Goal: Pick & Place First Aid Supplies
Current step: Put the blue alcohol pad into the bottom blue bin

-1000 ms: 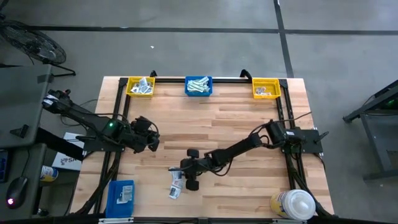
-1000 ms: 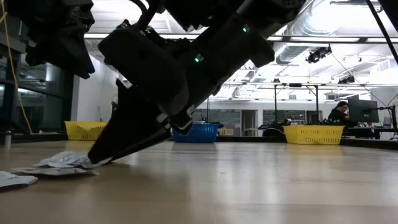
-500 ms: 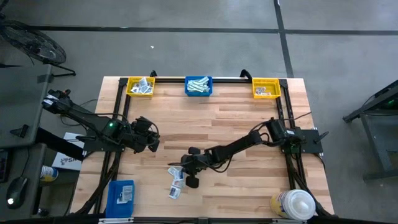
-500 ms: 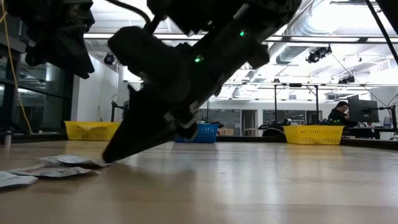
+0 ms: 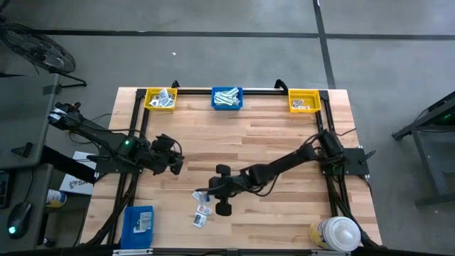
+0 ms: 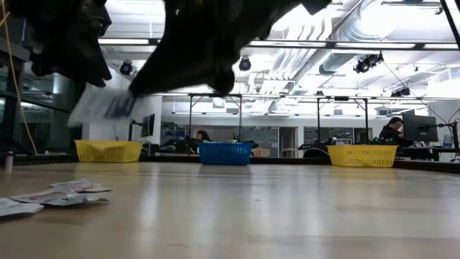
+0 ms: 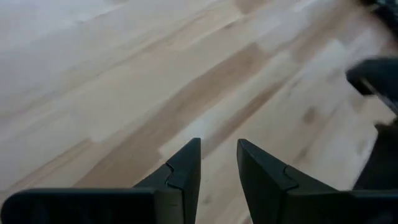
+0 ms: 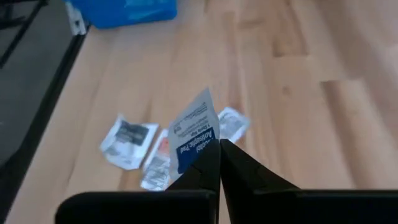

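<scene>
- table [image 5: 284, 128]: light wood planks, smooth, soft sheen in low view
- held packet [image 8: 194, 130]: thin paper, white with blue print, slightly glossy, creased
- loose packets [image 8: 130, 142] on the wood: flat paper, wrinkled, matt-ish
- right gripper [image 8: 219, 163] fingers: dark matt plastic look, smooth
- left gripper [image 7: 219, 163] fingers: same dark matt finish
- yellow bins [image 5: 161, 99]: perforated plastic, glossy
- blue bin [image 5: 227, 98]: same mesh-like plastic
- bottle [image 5: 335, 233]: plastic, white cap smooth
- floor [image 5: 213, 50]: grey, matt, concrete look
</scene>
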